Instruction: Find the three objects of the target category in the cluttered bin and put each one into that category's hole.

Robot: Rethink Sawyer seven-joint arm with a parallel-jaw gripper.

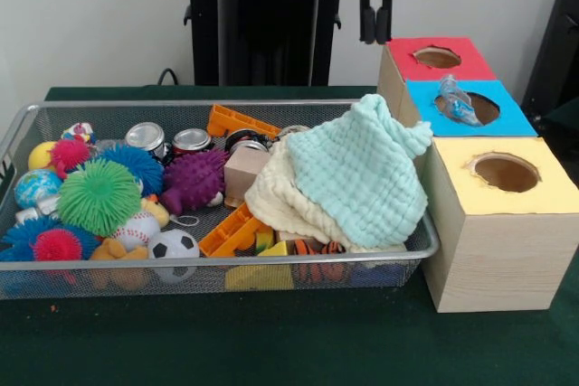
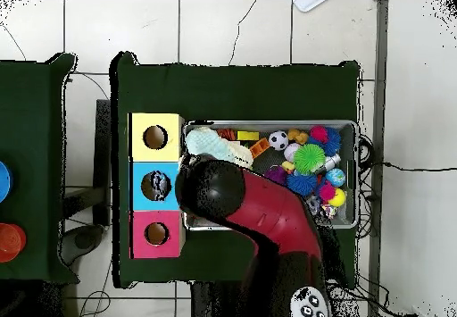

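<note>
Green cloth covers the table where the wire-mesh bin [image 1: 27, 124] sits. Two silver cans [image 1: 146, 136] [image 1: 191, 140] stand at its far rim, a third [image 1: 248, 144] partly hidden beside them. At three o'clock lies a mint muslin cloth [image 1: 357, 169]; at nine o'clock, a green spiky ball [image 1: 98, 196]. Beyond, at two o'clock, the gripper [image 1: 374, 17] hangs above the bin's edge beside the blue-topped box [image 1: 409, 62], fingers nearly together, holding nothing.

Wire bin [image 1: 425, 243] of toys, two cans [image 1: 167, 139], cloths [image 1: 348, 178], hand [image 1: 374, 20] above
</note>
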